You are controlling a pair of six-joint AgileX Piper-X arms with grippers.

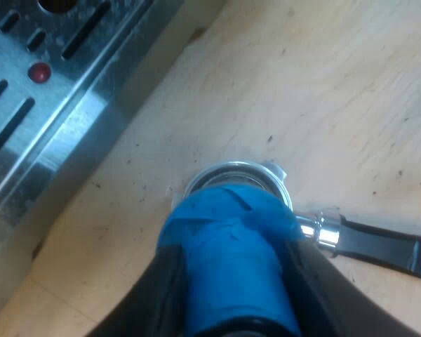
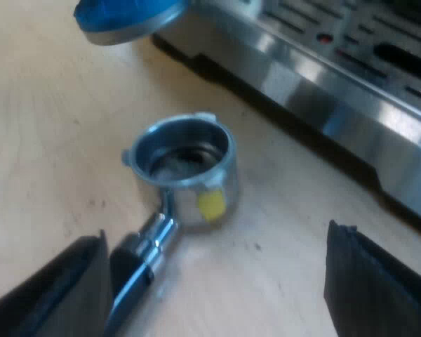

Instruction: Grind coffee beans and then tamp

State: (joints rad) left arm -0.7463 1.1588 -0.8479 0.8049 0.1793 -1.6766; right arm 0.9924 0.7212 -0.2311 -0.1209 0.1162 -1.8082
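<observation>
My left gripper [image 1: 235,288] is shut on a blue tamper [image 1: 231,246], its black fingers [image 1: 161,288] on either side of the tamper. The tamper hangs in the air above the table, with the metal holder [image 1: 235,170] just beyond its lower end. The holder lies loose on the wooden table, and its dark handle [image 1: 386,246] points away from the machine. In the right wrist view the tamper's round base [image 2: 126,17] floats above and apart from the holder's basket [image 2: 189,168], which has something dark inside and a yellow mark on its wall. My right gripper [image 2: 214,295] is open, and the handle [image 2: 137,270] lies close to one finger.
The espresso machine's steel drip tray [image 1: 49,105] with slots and a red dot runs along the table beside the holder, and the same tray's edge [image 2: 337,77] lies past the basket. Bare wooden table [image 1: 323,91] surrounds the holder.
</observation>
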